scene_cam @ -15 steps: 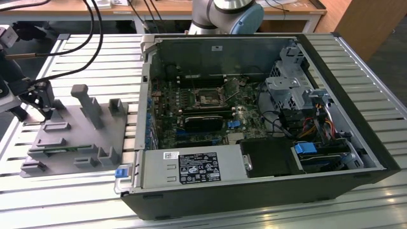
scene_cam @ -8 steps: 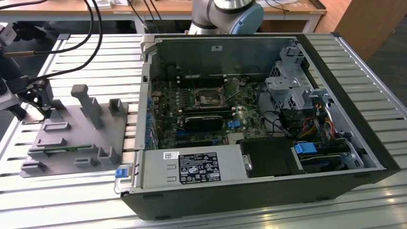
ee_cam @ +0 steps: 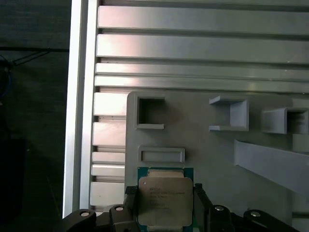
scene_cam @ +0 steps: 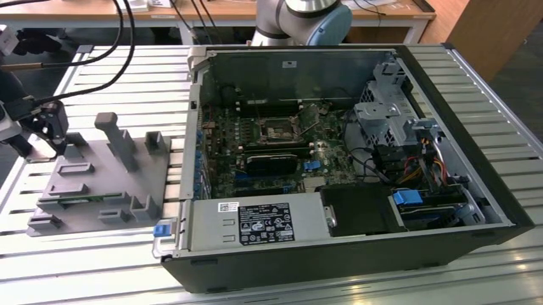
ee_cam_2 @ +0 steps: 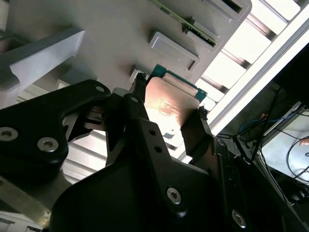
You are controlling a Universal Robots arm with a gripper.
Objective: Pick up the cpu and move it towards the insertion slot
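I had the pincer [scene_cam: 49,141] out at the exterior view's left, hanging over the far left end of the grey plastic fixture [scene_cam: 102,184] that lay on the slatted metal tabletop [scene_cam: 127,82]. In the first wrist view the cpu [ee_cam: 165,199] sat square between the two black fingers [ee_cam: 200,199], silvery top up and a green edge showing around it. And there it was, one finger against each of two opposite sides, so I read the pincer as clamped on the chip. The second wrist view gave me the same grip from the other side, with light glaring off the chip's [ee_cam_2: 169,104] metal face and a fingertip [ee_cam_2: 202,115] at each edge. Whether the chip rested on the fixture or hung just clear of it, I could not tell. Beside it on the fixture I saw a shallow rectangular frame [ee_cam: 161,154], and beyond that an open square pocket [ee_cam: 150,112]. Over at the exterior view's right, the open computer case [scene_cam: 458,108] lay on its side on the same tabletop. The insertion slot [scene_cam: 279,131] sat well inside it, a small dark square in a silvery frame with green board all round. A long black module [scene_cam: 271,162] lay just nearer than the slot. So the chip and the slot were well apart, with the case wall between them.
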